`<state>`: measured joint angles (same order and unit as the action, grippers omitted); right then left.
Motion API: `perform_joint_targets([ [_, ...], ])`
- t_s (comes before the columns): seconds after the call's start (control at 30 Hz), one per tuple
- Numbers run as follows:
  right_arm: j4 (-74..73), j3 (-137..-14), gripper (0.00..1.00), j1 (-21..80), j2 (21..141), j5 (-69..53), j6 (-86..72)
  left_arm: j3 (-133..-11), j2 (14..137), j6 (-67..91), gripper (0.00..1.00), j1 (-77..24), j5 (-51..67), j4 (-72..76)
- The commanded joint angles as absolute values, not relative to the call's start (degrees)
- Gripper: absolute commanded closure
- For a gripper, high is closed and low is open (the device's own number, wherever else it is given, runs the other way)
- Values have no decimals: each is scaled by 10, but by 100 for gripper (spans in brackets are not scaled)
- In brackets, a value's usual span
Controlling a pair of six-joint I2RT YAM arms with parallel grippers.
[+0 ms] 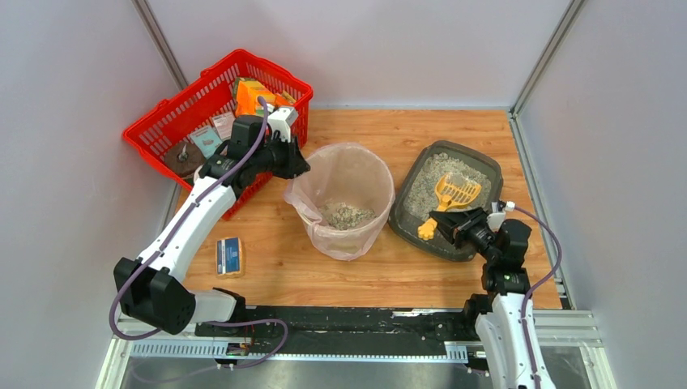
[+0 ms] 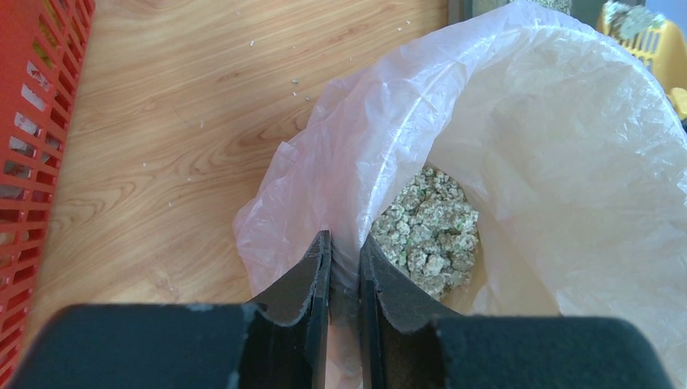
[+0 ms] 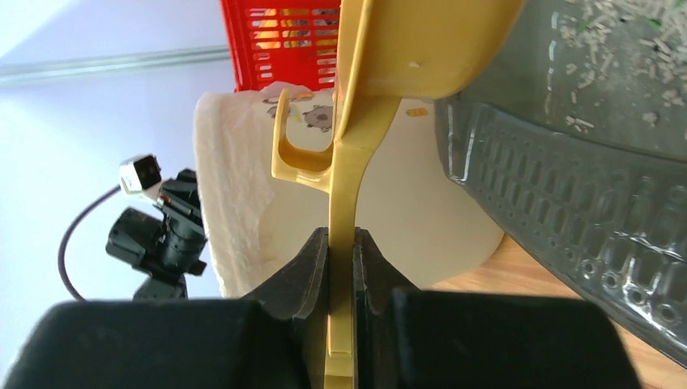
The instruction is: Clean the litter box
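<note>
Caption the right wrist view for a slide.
Right gripper clamps the yellow scoop's handle at the grey litter box's rim, beige bin behind.

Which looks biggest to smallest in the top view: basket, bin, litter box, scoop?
1. Basket, clearly largest.
2. Bin and litter box look about alike, so I won't rank them.
3. Scoop, smallest.

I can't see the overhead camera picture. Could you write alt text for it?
The right gripper holds a yellow litter scoop by its handle over the dark grey litter box, while the left gripper pinches the bag liner of a round bin holding litter clumps. A red basket of items stands far left on the wooden table.
</note>
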<state>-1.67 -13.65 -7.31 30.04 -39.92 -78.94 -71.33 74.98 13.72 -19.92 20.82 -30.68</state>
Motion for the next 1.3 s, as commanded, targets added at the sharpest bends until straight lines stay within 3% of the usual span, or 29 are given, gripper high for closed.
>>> perform_joint_targets([
  [0.0,17,-139,100,-75,262,-404,-730,-733,731,136,100,-208,243,-311],
  [0.4,162,-97,100,-74,266,-456,-741,-734,744,133,100,-208,240,-316],
  [0.53,99,-96,100,-75,237,-425,-690,-735,747,134,100,-208,243,-316],
  [0.63,175,-72,100,-74,242,-453,-733,-734,749,134,100,-208,240,-316],
  [0.93,116,-45,100,-76,205,-423,-722,-736,752,134,100,-208,243,-317],
  [1.03,217,-27,100,-74,218,-448,-757,-733,751,134,100,-208,243,-316],
  [1.17,38,-77,100,-79,208,-413,-674,-737,749,131,100,-208,236,-320],
  [1.27,214,-29,100,-78,225,-446,-774,-739,744,129,100,-208,229,-321],
])
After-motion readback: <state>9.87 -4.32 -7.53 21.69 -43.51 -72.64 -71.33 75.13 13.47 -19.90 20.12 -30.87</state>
